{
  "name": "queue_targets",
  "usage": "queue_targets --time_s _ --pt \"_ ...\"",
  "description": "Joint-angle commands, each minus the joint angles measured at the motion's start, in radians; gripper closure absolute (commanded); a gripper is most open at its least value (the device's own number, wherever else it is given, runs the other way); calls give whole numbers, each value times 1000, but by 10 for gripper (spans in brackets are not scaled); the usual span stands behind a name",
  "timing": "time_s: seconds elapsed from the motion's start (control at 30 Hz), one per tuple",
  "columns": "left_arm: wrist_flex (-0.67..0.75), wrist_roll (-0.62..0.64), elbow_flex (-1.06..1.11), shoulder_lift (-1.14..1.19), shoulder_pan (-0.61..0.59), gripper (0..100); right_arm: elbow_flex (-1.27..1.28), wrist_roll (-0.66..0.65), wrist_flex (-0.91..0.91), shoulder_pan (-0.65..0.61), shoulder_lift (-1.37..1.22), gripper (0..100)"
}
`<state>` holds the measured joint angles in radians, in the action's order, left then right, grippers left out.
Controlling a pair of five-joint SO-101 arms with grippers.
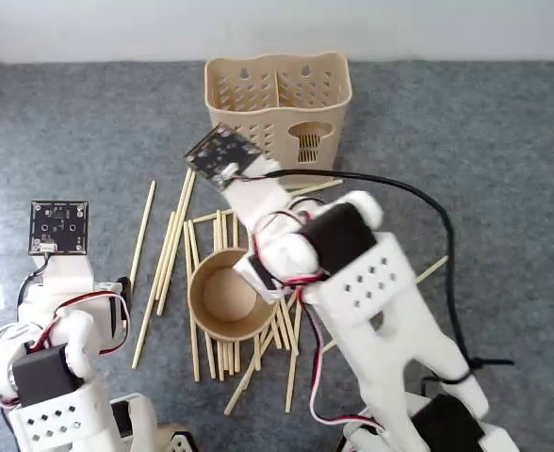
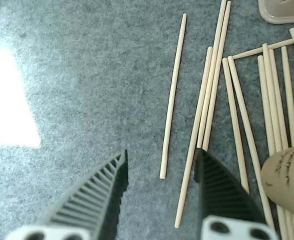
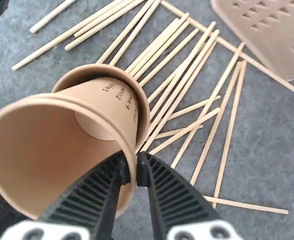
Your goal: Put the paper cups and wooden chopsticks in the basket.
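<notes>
In the right wrist view my right gripper point(image 3: 132, 172) is shut on the rim of a brown paper cup point(image 3: 52, 145), one finger inside and one outside. That cup seems nested in a second cup point(image 3: 132, 95). In the high view the cup point(image 1: 228, 294) hangs tilted over a spread of wooden chopsticks point(image 1: 216, 353), just in front of the beige basket point(image 1: 277, 99). My left gripper point(image 2: 159, 172) is open low over the grey mat, with the ends of two chopsticks point(image 2: 172, 95) between its fingers. The cup point(image 2: 287, 180) is off to its side.
The basket has two compartments and slotted walls. More chopsticks point(image 1: 169, 245) lie fanned between the two arms and under the right arm. A black cable point(image 1: 442, 226) loops over the mat to the right of the right arm. Bare grey mat lies at far left and far right.
</notes>
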<state>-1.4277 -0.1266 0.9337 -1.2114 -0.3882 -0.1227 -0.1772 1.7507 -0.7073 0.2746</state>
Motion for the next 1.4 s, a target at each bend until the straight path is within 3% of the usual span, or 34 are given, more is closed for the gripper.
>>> queue_targets --time_s 0.0,0.57,0.77,1.13,1.37 --pt "23 -9 -5 3 -2 786 -43 9 41 -4 -35 991" --pt "23 -9 -10 3 0 786 -49 9 39 -4 -228 987" --pt "48 -8 -5 3 0 786 -44 61 42 -2 -229 875" --pt "52 -8 -4 3 0 786 -104 80 42 2 -87 771" --pt "52 -8 -4 3 0 786 -35 84 39 119 -48 712"
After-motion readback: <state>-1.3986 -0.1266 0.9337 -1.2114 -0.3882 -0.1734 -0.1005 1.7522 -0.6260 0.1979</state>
